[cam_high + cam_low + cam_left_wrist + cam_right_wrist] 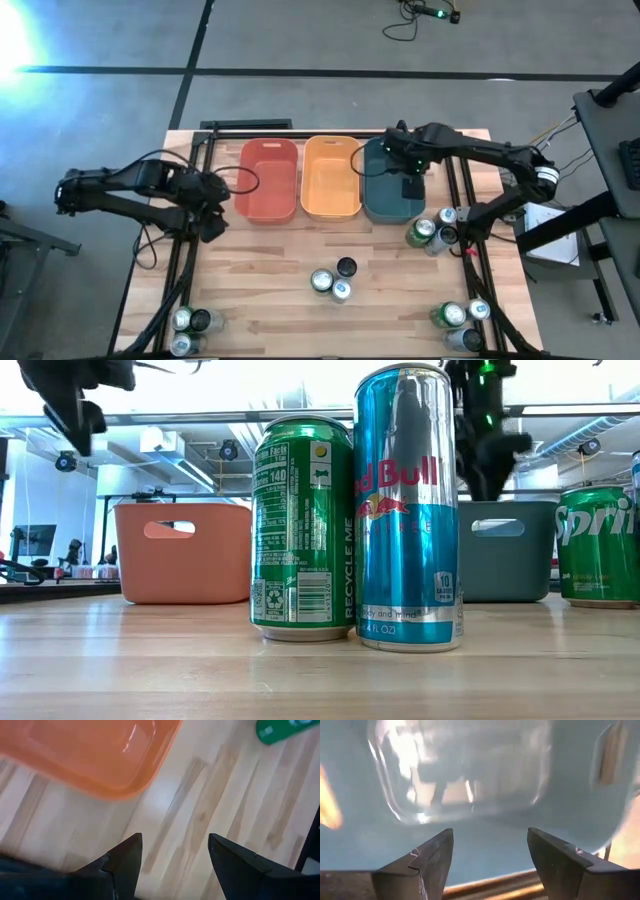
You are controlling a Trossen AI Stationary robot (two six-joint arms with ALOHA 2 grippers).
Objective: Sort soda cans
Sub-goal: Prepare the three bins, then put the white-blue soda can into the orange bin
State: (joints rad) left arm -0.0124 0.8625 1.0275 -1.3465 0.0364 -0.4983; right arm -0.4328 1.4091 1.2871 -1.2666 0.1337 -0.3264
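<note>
Overhead, table-level, two close wrist cameras

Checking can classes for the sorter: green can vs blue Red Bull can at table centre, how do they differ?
The green metal soda can is shorter and wider; the pale blue Red Bull metal can is taller and slimmer. One is green with "RECYCLE ME" print, the other blue with red lettering. Both stand upright, side by side on the wooden table.

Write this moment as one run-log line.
left pincer: open, empty, beside orange plastic tub | right pincer: open, empty, above teal plastic tub | tubs: no cans visible
</note>
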